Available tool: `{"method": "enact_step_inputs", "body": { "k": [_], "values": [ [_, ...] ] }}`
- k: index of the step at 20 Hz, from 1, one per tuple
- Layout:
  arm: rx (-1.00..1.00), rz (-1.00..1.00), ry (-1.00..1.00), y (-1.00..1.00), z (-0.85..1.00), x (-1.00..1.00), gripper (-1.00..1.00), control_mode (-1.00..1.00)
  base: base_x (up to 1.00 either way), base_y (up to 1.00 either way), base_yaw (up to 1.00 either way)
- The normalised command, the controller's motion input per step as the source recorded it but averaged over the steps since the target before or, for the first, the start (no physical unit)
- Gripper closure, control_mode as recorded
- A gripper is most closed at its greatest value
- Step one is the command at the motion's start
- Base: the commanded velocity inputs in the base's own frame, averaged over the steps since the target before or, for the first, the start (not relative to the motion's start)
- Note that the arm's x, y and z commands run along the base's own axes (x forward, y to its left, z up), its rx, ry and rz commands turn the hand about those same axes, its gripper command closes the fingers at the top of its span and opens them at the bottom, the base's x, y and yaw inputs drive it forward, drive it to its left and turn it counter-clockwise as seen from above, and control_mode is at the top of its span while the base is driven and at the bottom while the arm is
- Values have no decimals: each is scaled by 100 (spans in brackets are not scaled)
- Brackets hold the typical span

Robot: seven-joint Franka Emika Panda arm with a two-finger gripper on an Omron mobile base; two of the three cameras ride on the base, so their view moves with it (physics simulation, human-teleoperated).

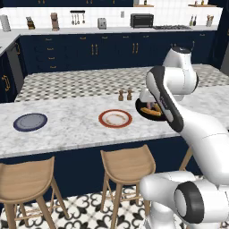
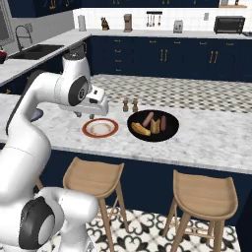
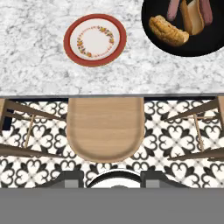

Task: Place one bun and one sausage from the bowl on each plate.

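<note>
Buns and sausages lie in the black bowl [image 3: 205, 41], well beyond the jaws, whose opening cannot be told.

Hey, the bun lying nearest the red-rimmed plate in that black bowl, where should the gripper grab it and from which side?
Probably across the middle of the bun, coming straight down from above. It lies flat and long in the shallow black bowl, with its narrow sides free; the second bun and sausages sit beyond it, so jaws set across its short width should fit.
</note>
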Motion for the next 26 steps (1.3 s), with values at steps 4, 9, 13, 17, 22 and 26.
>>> {"method": "enact_step_inputs", "body": {
  "k": [4, 9, 13, 17, 22, 26],
  "values": [
    [7, -3, -2, -67, -9, 4, -100, -100, 0, 0, 0],
    [9, 3, 4, -100, -12, 58, -100, -100, 0, 0, 0],
    [0, 12, 16, -90, -32, 59, -100, -100, 0, 0, 0],
    [-1, 10, 17, -26, -63, 39, -100, -100, 0, 0, 0],
    [-8, 2, 2, -18, -52, 65, -100, -100, 0, 0, 0],
    [-14, -2, 2, -9, -38, 61, -100, -100, 0, 0, 0]
  ]
}}
